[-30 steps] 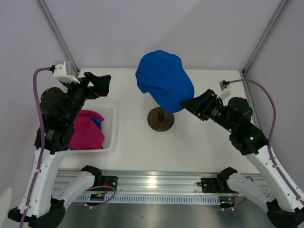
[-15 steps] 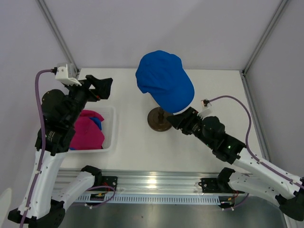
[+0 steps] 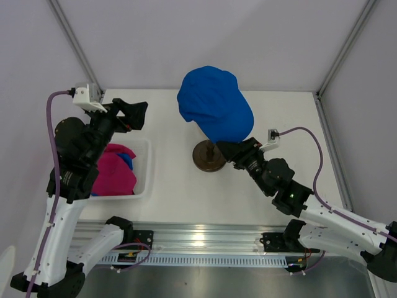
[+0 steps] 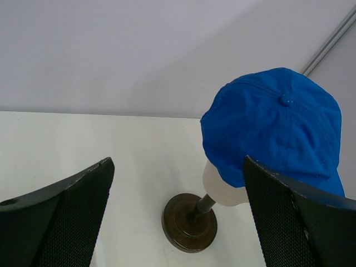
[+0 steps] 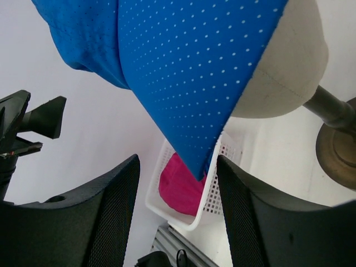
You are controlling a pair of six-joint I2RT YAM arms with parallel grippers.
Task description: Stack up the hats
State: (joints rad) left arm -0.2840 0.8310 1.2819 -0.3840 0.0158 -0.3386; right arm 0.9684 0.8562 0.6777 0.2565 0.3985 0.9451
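A bright blue hat [image 3: 214, 102] sits on the cream mannequin head, its brim pointing toward the near right. My right gripper [image 3: 231, 149] is just under that brim, open. In the right wrist view the brim's tip [image 5: 194, 161] hangs in the gap between the two fingers [image 5: 94, 222], touching neither. A magenta hat [image 3: 113, 172] and part of another blue hat [image 3: 127, 158] lie in the white basket [image 3: 144, 180]. My left gripper [image 3: 133, 112] hovers above the basket's far end, wide open and holding nothing. It faces the blue hat [image 4: 278, 119].
The mannequin head [image 4: 222, 186] stands on a thin pole over a dark round base [image 3: 209, 155] at mid table. The right arm's links stretch from the near right toward that base. A metal rail [image 3: 198, 239] runs along the near edge. White walls enclose the back and sides.
The right arm has swung from the right of the head leftward and nearer, bringing its gripper under the brim beside the stand. The left arm has barely shifted.
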